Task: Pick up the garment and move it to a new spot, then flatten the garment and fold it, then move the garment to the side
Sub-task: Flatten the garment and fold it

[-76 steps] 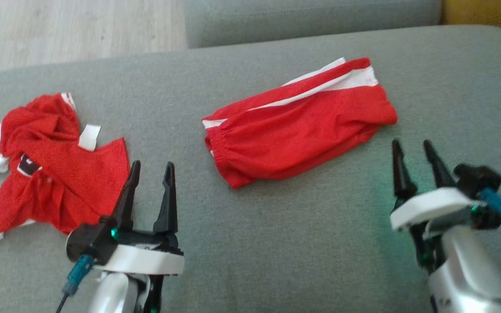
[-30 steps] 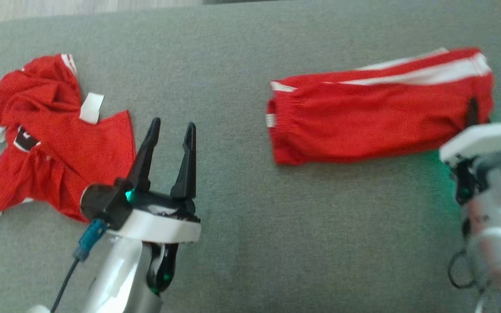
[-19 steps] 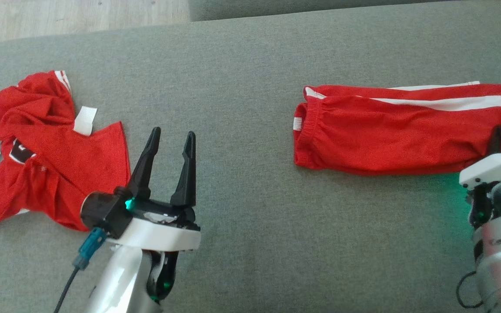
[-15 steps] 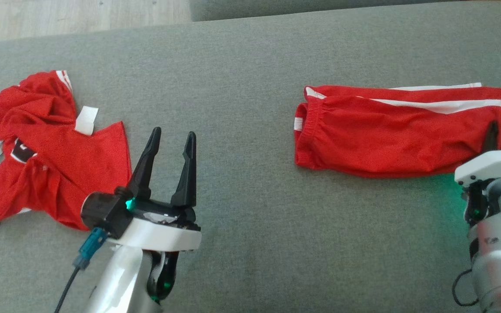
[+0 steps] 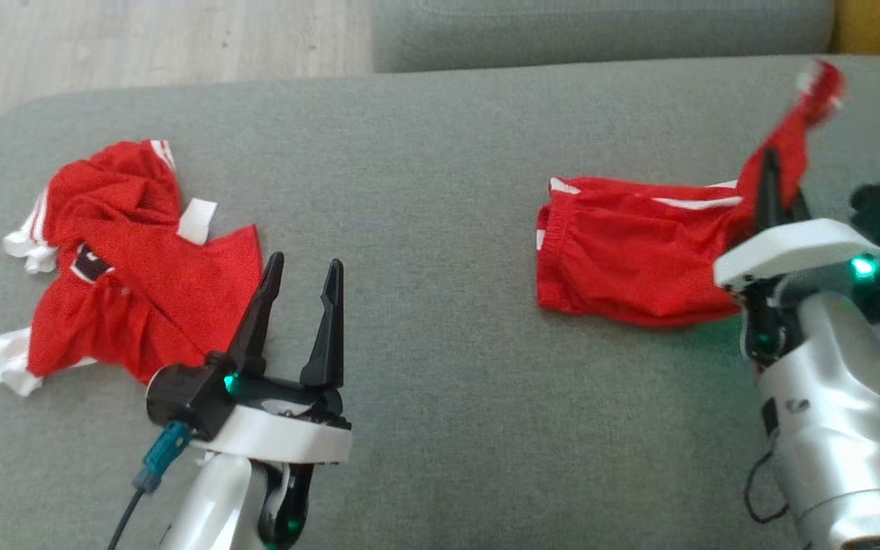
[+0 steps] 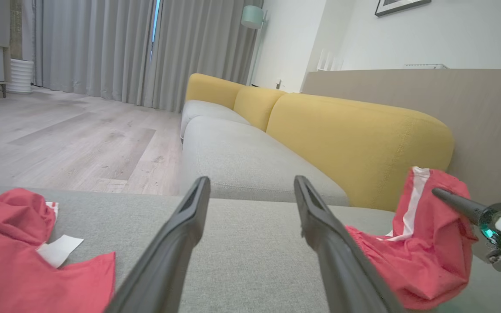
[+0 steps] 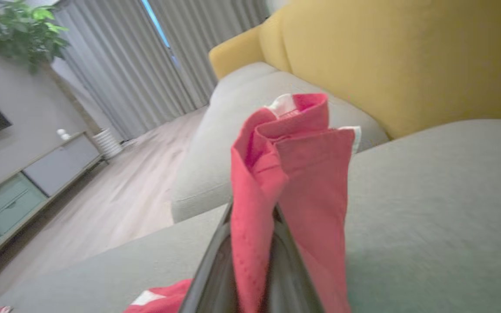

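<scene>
**One end of the red shorts is up off the sofa**

The right gripper [image 5: 771,172] has its two dark fingers pressed together on the folded red mesh shorts with white side stripes [image 5: 631,260]. It pinches the hem end, and that end stands up off the broad grey fabric sofa cushion [image 5: 440,191], with the bunched tip poking out above the fingertips. The rest of the shorts, including the elastic waistband end, lies on the cushion on the robot's right side, sloping up toward the grip. Seen from the right wrist, the red cloth is gathered in a thick fold between the fingers and rises well past them.

The left gripper [image 5: 299,305] hangs over the cushion with its fingers spread wide and nothing between them. Just beside it, further to the robot's left, a crumpled red jersey with white trim and a white tag [image 5: 127,283] sits in a heap — well apart from the shorts.

Behind the cushion runs a mustard-yellow padded backrest [image 6: 355,134], and pale wood-plank flooring [image 5: 142,38] lies beyond the sofa's far edge.
</scene>
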`<state>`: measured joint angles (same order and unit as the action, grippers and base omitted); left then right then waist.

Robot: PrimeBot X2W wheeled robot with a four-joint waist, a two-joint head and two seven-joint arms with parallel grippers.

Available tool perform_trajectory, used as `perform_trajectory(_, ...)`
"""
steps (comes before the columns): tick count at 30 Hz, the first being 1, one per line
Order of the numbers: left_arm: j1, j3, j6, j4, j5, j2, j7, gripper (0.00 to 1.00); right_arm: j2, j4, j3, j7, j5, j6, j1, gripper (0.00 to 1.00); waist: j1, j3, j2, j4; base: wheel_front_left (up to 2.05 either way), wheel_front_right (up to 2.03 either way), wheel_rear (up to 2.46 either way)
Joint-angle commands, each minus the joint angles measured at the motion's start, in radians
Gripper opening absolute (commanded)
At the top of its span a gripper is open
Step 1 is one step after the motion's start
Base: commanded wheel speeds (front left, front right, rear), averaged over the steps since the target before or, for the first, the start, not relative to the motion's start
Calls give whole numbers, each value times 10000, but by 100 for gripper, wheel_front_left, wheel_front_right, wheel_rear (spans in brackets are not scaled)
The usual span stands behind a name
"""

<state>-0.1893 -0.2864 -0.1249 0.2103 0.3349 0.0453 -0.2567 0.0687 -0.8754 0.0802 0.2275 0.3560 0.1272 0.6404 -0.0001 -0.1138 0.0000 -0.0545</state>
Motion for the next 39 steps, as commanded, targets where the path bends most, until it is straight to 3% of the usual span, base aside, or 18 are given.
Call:
perform_trajectory(1,-173,385,-57,-298,54,49,-51,100,-172,429,-502,4,200,35,-11,0,1,130,0,-128,0,0,0)
perform_trajectory(10,96,386,-57,-189,55,49,-51,100,-183,894,-3429,37,1698,35,-858,0,1,502,0,-612,0,0,0)
perform_trajectory(20,290,429,-57,-222,16,49,-51,100,-184,-77,-5239,100,1991,35,-1004,0,1,556,0,-887,0,0,0)
perform_trajectory(21,301,435,-57,-230,16,49,-51,100,-184,-259,-5414,69,1913,35,-1000,25,1,553,0,-884,0,0,0)
perform_trajectory(22,301,435,-57,-230,16,49,-51,100,-184,-259,-5414,69,1913,35,-1000,25,1,553,0,-884,0,0,0)
perform_trajectory(23,315,447,-57,-237,15,49,-51,100,-184,-400,-5596,2,1913,35,-1013,100,1,554,0,-871,0,0,0)
perform_trajectory(32,284,653,-57,-232,47,49,-51,100,-184,138,-7945,-728,2769,35,-1331,100,1,615,0,-339,0,0,0)
perform_trajectory(35,233,662,-57,-255,63,49,-51,100,2,371,-8042,-348,2811,35,-1150,100,1,677,0,-104,0,0,0)
perform_trajectory(39,131,747,-55,-353,23,49,-51,100,496,833,-7226,168,2785,35,-886,100,1,688,0,245,0,0,0)
